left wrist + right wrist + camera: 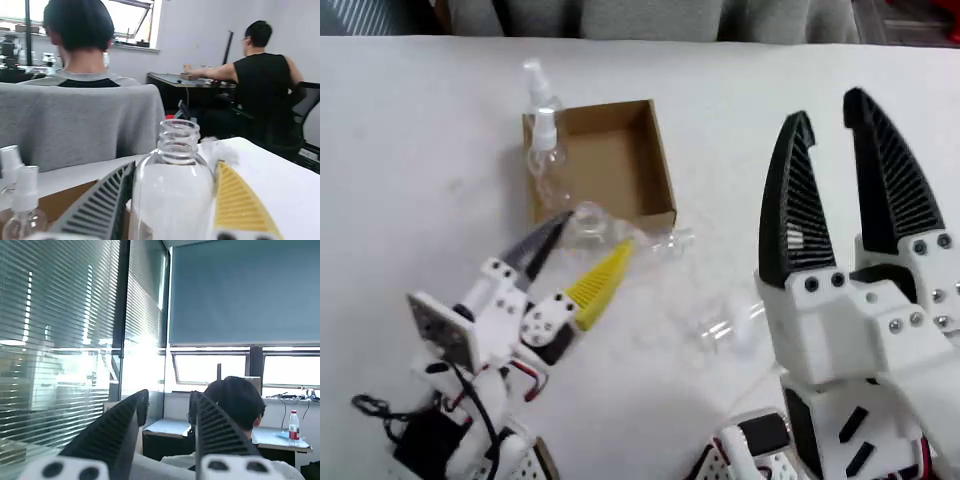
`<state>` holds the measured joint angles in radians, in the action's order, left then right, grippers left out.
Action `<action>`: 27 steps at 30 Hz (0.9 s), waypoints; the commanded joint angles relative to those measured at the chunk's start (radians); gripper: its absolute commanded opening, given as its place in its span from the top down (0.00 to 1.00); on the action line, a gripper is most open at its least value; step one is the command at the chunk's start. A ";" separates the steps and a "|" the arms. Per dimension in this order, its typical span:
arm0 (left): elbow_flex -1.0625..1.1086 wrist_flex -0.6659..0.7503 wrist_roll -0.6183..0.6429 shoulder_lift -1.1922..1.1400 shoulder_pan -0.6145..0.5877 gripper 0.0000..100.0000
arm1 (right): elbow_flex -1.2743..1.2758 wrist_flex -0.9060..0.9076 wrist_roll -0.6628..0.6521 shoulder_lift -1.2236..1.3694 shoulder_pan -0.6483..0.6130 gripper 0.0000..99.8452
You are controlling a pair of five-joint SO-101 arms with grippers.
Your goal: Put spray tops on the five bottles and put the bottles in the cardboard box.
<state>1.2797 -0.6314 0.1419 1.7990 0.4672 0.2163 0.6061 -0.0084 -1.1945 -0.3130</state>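
My left gripper [592, 235], with one grey and one yellow finger, is shut on a clear bottle [172, 190] that has no spray top. It holds the bottle upright at the front edge of the cardboard box [610, 165]. Two bottles with white spray tops [544, 135] stand at the box's left wall, and in the left wrist view the nearer spray-topped bottle [24, 205] shows beside the grey finger. Two more clear bottles lie on the table, one [670, 243] near the box's front right corner and one [725, 328] farther forward. My right gripper [827, 110] is raised high, open and holding nothing.
The white table [420, 150] spreads wide on all sides of the box. The right arm's white body [865, 340] stands tall over the table's right front. Chairs and seated people are behind the far edge, away from the bottles.
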 commanded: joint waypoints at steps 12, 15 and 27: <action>0.278 0.166 0.011 0.024 0.142 0.98 | -0.015 -0.340 -0.003 0.173 -0.048 0.90; 0.324 0.167 0.009 0.024 0.142 0.98 | -0.014 -0.217 -0.005 0.177 -0.150 0.94; 0.325 0.232 0.012 0.025 0.027 0.98 | 0.169 -0.097 -0.003 0.165 -0.286 0.93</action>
<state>1.6157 -0.4457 0.1419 1.8052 0.5455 0.3330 0.5524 -0.0084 -1.0242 -0.5861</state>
